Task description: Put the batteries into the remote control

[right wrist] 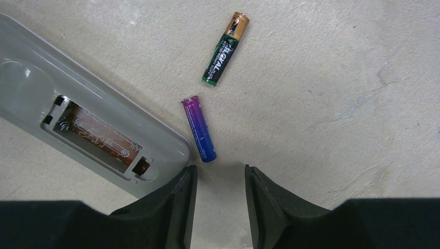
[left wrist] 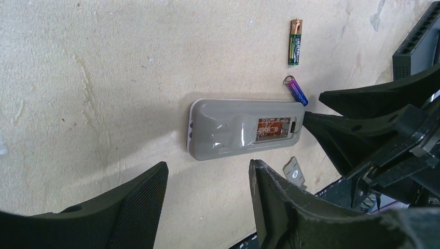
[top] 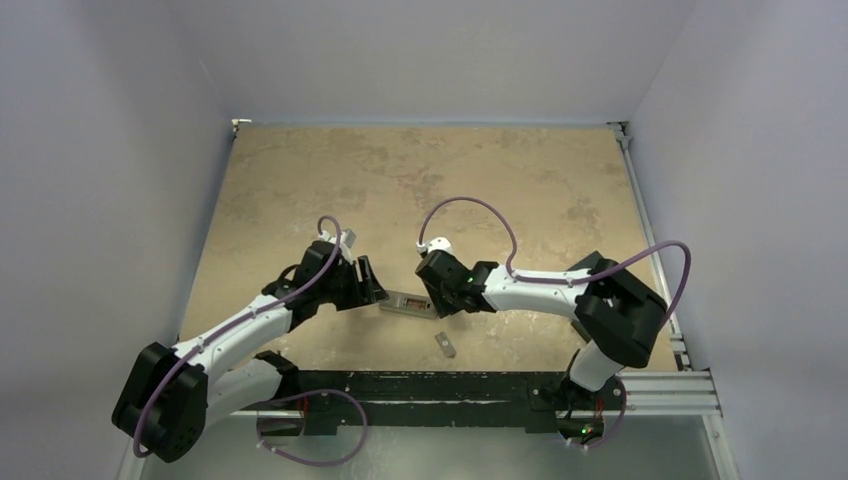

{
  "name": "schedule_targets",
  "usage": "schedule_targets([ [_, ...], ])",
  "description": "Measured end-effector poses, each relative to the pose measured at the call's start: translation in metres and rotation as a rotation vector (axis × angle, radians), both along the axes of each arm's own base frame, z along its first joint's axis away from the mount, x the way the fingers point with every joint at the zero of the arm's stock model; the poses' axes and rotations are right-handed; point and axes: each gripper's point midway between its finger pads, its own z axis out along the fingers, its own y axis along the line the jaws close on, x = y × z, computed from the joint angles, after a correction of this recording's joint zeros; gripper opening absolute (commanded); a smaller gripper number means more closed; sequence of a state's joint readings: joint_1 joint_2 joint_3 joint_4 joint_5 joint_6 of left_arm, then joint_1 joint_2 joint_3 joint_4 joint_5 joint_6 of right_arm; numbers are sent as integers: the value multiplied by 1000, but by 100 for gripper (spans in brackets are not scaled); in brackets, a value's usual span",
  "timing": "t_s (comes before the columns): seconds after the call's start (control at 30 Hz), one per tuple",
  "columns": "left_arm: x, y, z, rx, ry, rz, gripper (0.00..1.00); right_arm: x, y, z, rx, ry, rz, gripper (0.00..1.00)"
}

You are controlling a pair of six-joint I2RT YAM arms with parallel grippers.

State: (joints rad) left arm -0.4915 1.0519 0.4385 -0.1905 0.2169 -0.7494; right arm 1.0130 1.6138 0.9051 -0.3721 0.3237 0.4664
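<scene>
Top view, we see remote control [top: 408, 303] between left gripper [top: 370, 282] and right gripper [top: 440, 298], grey cover [top: 445, 344] nearer the bases; left wrist, fingers apart, remote recess-up; right wrist, fingers apart, purple battery [right wrist: 198, 128] just beside remote's end, dark battery [right wrist: 225, 47] beyond

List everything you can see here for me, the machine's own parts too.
Remote control: one, grey underside up, battery slot open and empty, front middle of the table.
Purple battery: one, purple, lying beside the remote's open end.
Dark battery: one, dark with a brassy end, just beyond the purple one.
Cover piece: one, grey, lying apart from the remote, nearer the arm bases.
Table: one, mottled tan.
Left end effector: one, black, open, empty, over the remote.
Right end effector: one, black, open, empty, by the purple battery.
</scene>
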Motion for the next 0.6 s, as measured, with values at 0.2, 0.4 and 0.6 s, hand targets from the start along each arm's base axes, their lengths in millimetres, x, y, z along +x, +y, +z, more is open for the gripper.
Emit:
schedule_targets([
  [0.2, -5, 1, -2, 2, 15, -5, 59, 3, 0, -6, -20, 0, 16, 46],
  [0.4, -7, 1, -4, 3, 23, -8, 59, 8, 2, -5, -23, -7, 29, 45],
  [0.6, -7, 2, -4, 5, 26, -8, 59, 14, 6, -6, -6, -3, 43, 40],
])
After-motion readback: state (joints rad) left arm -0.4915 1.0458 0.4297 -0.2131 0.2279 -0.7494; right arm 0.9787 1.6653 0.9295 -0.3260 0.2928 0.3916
